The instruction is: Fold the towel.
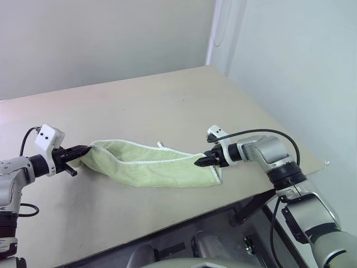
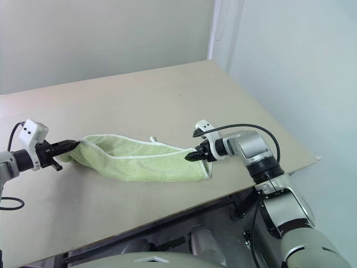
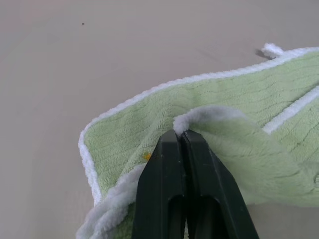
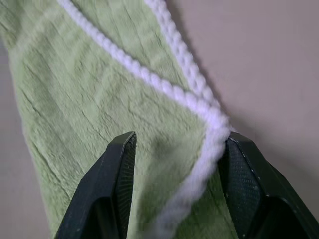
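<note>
The pale green towel (image 1: pixel 150 167) with a white hem lies stretched left to right near the table's front edge, doubled over lengthwise. My left gripper (image 1: pixel 83 152) is shut on its left end; in the left wrist view the closed fingers (image 3: pixel 169 164) pinch a fold of the hem, and that end is lifted slightly off the table. My right gripper (image 1: pixel 199 162) is at the towel's right end, pointing left and down. In the right wrist view its fingers (image 4: pixel 119 164) stand apart, straddling the hemmed corner of the towel (image 4: pixel 75 84), with the hem brushing one finger.
The beige table (image 1: pixel 167 100) stretches far behind the towel. Its front edge (image 1: pixel 184 223) runs just below the towel, and its right edge (image 1: pixel 279 128) passes close behind my right arm. A pale wall stands beyond.
</note>
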Controlling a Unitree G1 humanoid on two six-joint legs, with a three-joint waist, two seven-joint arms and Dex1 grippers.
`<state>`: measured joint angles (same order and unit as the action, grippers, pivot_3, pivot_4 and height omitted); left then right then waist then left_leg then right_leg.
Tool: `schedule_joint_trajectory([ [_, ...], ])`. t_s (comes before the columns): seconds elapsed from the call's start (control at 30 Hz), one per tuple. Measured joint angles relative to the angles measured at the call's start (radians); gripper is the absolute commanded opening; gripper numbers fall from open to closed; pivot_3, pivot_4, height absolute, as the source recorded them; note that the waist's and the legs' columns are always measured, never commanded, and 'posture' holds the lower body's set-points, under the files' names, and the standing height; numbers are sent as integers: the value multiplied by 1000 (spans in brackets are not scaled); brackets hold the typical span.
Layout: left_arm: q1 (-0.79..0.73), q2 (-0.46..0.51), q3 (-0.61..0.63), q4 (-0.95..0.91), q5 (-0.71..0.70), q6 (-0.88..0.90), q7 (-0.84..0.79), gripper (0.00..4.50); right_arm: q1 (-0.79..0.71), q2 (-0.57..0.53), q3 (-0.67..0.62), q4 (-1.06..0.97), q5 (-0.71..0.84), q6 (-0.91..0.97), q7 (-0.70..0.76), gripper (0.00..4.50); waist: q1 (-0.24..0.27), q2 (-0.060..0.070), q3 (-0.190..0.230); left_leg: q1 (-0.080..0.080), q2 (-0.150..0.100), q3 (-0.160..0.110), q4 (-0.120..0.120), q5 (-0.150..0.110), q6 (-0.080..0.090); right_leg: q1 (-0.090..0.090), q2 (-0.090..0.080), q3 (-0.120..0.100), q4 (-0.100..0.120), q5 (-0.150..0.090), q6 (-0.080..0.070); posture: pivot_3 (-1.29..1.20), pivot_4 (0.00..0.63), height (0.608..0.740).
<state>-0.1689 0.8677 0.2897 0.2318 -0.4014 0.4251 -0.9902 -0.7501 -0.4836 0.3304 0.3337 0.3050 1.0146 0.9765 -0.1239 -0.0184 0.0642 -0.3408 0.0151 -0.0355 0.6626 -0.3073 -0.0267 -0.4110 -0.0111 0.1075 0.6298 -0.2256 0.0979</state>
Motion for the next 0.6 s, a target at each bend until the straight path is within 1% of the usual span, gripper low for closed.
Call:
schedule_joint_trajectory([
  [0.13, 3, -5, -1, 0, 0, 0, 9, 0, -15, 6, 0, 17, -7, -12, 17, 2516, 1, 0, 0, 0, 0, 0, 0, 0, 0, 0, 0, 0, 0, 0, 0, 0, 0, 740],
  [0.17, 4, -5, -1, 0, 0, 0, 10, 0, -16, 8, 0, 21, -9, -16, 19, 2146, 0, 0, 0, 0, 0, 0, 0, 0, 0, 0, 0, 0, 0, 0, 0, 0, 0, 740],
  [0.23, 8, -5, -1, 0, 1, 0, 11, 0, -16, 10, 1, 25, -15, -21, 19, 1641, 0, 0, 0, 0, 0, 0, 0, 0, 0, 0, 0, 0, 0, 0, 0, 0, 0, 740],
  [0.33, 11, -5, -1, 0, 8, -1, 13, 0, -16, 8, 11, 24, -29, -32, 20, 489, -1, 0, 0, 0, 0, 0, 0, 0, 0, 0, 0, 0, 0, 0, 0, 0, 0, 740],
  [0.37, 11, -5, -1, 0, 9, -1, 14, 0, -15, 8, 14, 24, -32, -33, 20, 210, -1, 0, 0, 0, 0, 0, 0, 0, 0, 0, 0, 0, 0, 0, 0, 0, 0, 740],
  [0.4, 11, -5, -1, 0, 9, -1, 15, 0, -15, 7, 14, 24, -37, -37, 20, 52, -1, 0, 0, 0, 0, 0, 0, 0, 0, 0, 0, 0, 0, 0, 0, 0, 0, 740],
  [0.6, 2, -4, 0, 3, 1, 30, 13, 0, -4, -16, -25, -30, -25, -57, 25, 52, 0, 0, 0, -1, 0, 0, 0, 0, 0, -1, 0, 0, 0, 0, 0, 0, 0, 740],
])
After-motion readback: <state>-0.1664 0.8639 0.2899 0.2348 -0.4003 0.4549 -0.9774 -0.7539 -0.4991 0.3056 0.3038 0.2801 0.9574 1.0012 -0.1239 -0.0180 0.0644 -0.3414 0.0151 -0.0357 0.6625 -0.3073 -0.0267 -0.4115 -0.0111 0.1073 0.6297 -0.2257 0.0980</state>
